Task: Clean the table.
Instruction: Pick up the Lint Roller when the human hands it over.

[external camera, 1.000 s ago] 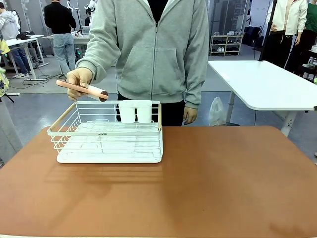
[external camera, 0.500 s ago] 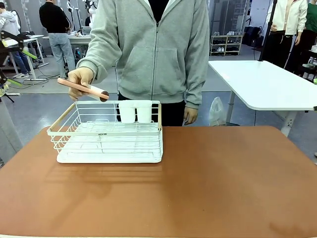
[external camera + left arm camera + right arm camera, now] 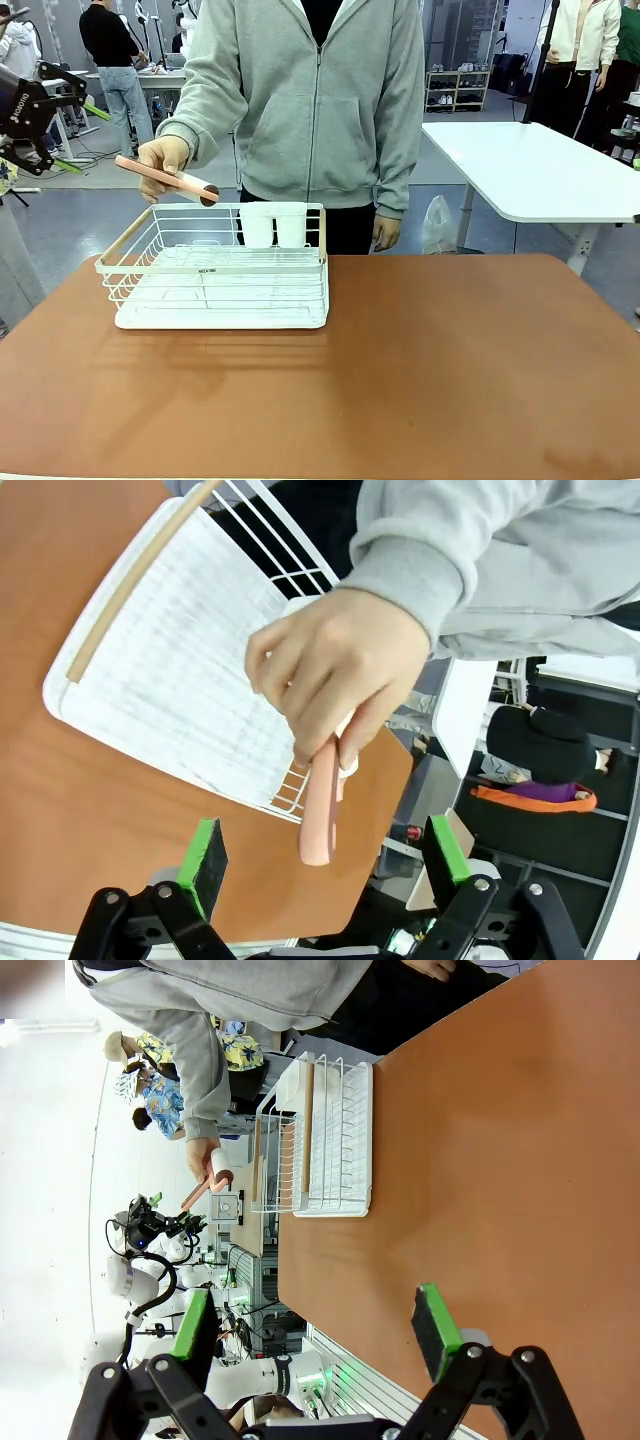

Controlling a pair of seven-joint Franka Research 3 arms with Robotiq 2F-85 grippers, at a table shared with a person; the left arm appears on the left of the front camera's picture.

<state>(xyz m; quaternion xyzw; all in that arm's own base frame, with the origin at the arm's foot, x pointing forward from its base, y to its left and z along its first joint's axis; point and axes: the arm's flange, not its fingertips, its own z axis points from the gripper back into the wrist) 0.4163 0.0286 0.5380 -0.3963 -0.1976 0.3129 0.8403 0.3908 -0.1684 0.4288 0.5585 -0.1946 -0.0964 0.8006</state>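
A person in a grey hoodie stands at the far side of the reddish-brown table point(image 3: 450, 370) and holds out a pink-handled roller point(image 3: 165, 180) with a white head, above the left corner of the white wire rack point(image 3: 220, 270). My left gripper point(image 3: 83, 138) hangs open in the air left of that hand point(image 3: 160, 155). In the left wrist view the roller's handle point(image 3: 320, 810) points down between the spread fingers of the left gripper point(image 3: 325, 865), a little beyond them and untouched. My right gripper point(image 3: 312, 1330) is open over the table point(image 3: 480, 1160), holding nothing.
The rack point(image 3: 170, 670) stands on the table's far left part with two white cups point(image 3: 273, 225) at its back. A white-topped table point(image 3: 530, 170) stands off to the right behind. More people stand in the background.
My left gripper has come into the front view from the left edge and moved toward the held-out roller. The person's hand and the roller have stayed still.
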